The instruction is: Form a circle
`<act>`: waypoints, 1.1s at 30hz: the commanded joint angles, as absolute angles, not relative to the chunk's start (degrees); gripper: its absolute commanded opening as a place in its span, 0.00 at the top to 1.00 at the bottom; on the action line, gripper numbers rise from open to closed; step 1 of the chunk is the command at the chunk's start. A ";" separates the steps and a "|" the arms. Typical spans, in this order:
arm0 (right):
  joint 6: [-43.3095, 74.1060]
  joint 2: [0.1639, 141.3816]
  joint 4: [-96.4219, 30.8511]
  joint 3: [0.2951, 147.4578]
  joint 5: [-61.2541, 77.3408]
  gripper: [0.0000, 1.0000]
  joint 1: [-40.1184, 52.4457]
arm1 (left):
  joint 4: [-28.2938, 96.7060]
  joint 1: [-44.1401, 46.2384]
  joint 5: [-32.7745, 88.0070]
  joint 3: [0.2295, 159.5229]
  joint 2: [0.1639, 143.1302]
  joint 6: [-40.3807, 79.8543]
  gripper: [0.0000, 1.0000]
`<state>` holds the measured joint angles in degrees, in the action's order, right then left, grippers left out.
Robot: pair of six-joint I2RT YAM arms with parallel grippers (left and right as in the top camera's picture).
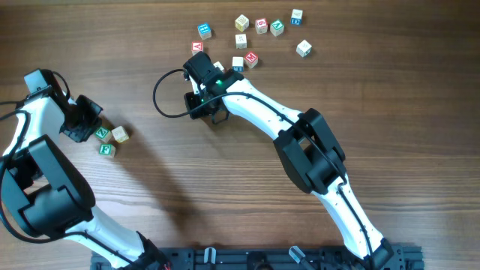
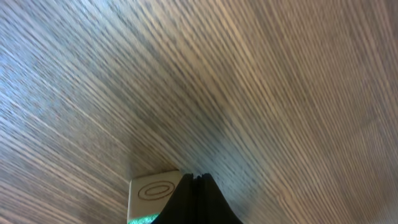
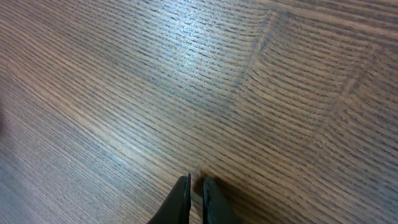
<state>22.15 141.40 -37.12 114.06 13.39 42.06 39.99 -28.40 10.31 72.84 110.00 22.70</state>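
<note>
The cluster is three small wooden letter cubes lying close together at the left of the surface, well apart from the scatter at the top. They look light, stiff and hard. They would probably slide easily on the smooth wood, so a nudge with closed tips should move one. To lift one, pinch two opposite flat faces.

The left gripper is closed and empty, low at the cluster's upper-left edge. One cube, its pale face bearing an oval, sits just beside its tips; I cannot tell if they touch. The right gripper is nearly closed and holds nothing, far from the cluster, near the scatter.
</note>
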 commanded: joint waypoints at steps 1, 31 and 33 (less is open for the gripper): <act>20.97 141.97 -38.22 113.56 9.85 0.90 41.91 | 40.58 -28.51 11.90 73.36 110.65 23.16 0.96; 20.97 141.97 -38.26 113.56 9.85 0.89 41.91 | 43.62 -30.24 9.15 73.36 110.65 23.22 0.96; 20.97 141.97 -38.26 113.56 9.82 0.89 41.91 | 43.66 -30.24 9.15 73.36 110.65 23.22 0.96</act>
<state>22.15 141.40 -37.17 114.06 13.23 42.06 43.53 -30.06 8.47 72.84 110.00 23.05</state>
